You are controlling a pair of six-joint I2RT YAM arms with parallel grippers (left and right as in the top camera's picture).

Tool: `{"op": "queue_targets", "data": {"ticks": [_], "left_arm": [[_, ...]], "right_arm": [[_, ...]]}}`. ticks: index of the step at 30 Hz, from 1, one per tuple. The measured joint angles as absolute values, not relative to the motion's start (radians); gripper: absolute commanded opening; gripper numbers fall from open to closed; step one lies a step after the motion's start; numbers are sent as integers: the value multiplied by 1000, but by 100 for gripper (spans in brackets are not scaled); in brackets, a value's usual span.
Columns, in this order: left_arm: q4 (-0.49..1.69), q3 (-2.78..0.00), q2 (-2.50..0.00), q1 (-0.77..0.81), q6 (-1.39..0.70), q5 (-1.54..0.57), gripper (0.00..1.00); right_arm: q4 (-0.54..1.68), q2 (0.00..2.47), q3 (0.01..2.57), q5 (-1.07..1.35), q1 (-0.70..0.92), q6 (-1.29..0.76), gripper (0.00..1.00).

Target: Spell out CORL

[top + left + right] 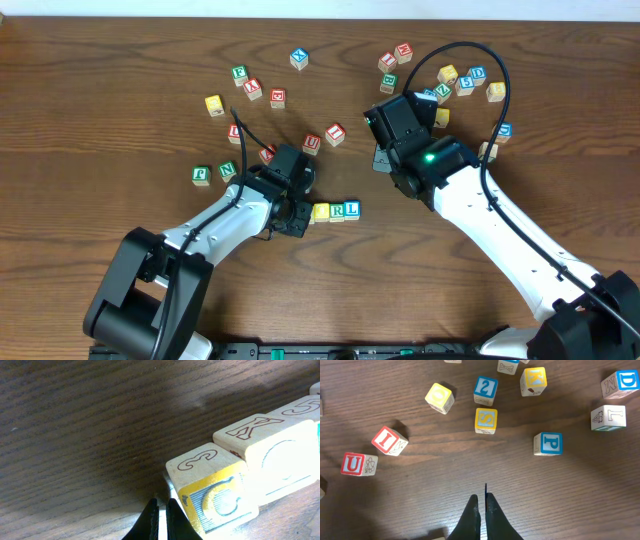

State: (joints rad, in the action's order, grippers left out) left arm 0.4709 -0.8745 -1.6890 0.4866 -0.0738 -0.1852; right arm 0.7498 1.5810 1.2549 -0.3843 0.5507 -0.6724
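So, the left gripper [161, 510] has its black fingers pressed together with nothing between them, tips just beside the lower corner of a small wooden cube with a yellow-framed C [212, 487]. That cube has an outlined 3 on its top face. Touching it on the far side is a pale wooden cube with an outlined K on top [270, 447]. Its front face is too glared to read, just a round shape.

From overhead the line runs on to the right with a white wooden cube with a green R [337, 210] and a white wooden cube with a blue L [352, 209], snug side by side, mid-table.

The right gripper [482, 502] is pinched closed too, over bare dark wooden table [395, 510]. Loose cubes ahead of it: yellow S cube [486, 418], blue 2 cube [486, 387], blue P cube [549, 442], and off to its left red I cube [387, 440] and red U cube [354, 464].
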Motion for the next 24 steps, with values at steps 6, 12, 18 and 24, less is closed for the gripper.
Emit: {"op": "queue_targets", "data": {"ticks": [6,12,18,24], "left_arm": [[471,-875,-1689,487,-74,-180,8],[471,-875,-1689,486,-74,-156,7],[470,-875,-1689,456,-78,-150,7],[466,-875,-1689,395,-79,-149,8]], "right_arm": [[750,1581,1255,-384,551,-672,1],[750,1581,1255,-384,551,-672,1],[750,1581,1255,-384,551,-672,1],[735,1598,1255,-373,551,-672,1]]}}
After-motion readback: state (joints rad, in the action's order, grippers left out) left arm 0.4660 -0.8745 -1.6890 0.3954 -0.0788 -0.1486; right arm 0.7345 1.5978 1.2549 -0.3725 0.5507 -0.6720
